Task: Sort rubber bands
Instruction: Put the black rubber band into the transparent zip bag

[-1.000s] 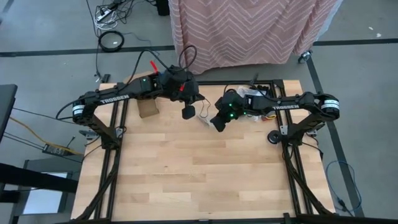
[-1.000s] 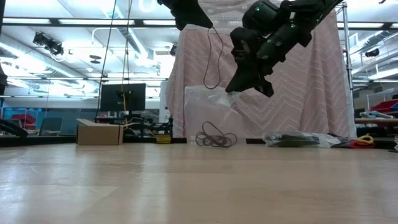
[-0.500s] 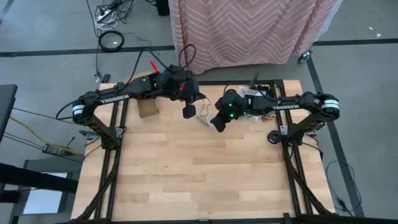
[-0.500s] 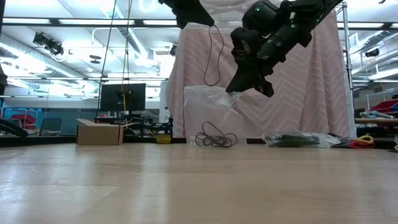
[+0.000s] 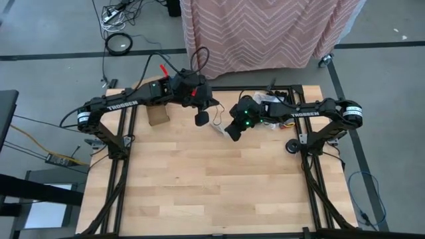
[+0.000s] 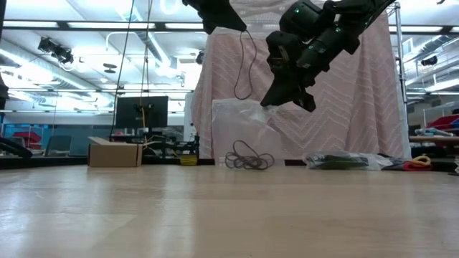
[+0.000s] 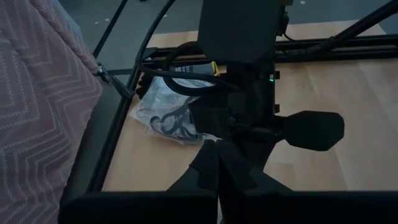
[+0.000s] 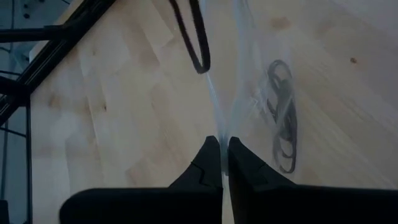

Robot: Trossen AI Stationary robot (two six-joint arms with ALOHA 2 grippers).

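Note:
A clear plastic bag (image 6: 240, 129) hangs from my right gripper (image 6: 272, 102) near the table's far edge, its bottom resting on the wood. Several black rubber bands (image 6: 249, 160) lie heaped in its lower part, also seen through the plastic as black rubber bands (image 8: 283, 124) in the right wrist view. My left gripper (image 6: 240, 27) is higher up, just left of the bag, shut on one large black rubber band (image 6: 247, 64) that dangles as a long loop. In the high view my left gripper (image 5: 201, 121) and my right gripper (image 5: 231, 131) face each other across the bag (image 5: 218, 127). My left gripper pinches the large black band at its top end (image 6: 244, 31) between the fingertips, slanting down from above. The loop hangs straight below, its bottom (image 8: 200, 62) clear of the table and beside the bag. My right gripper pinches the bag's upper edge (image 8: 222, 134) between its two shut fingers, coming slanting down from the table's right. The plastic runs taut from the fingers down to the table, where the bag's lower end (image 6: 247, 163) with the bands rests.
A small cardboard box (image 5: 158, 116) stands at the far left of the table. A second flat plastic bag (image 6: 344, 160) with dark contents lies at the far right. A pink zigzag cloth (image 5: 265, 33) hangs beyond the far edge. The near half of the table (image 5: 212, 192) is bare wood.

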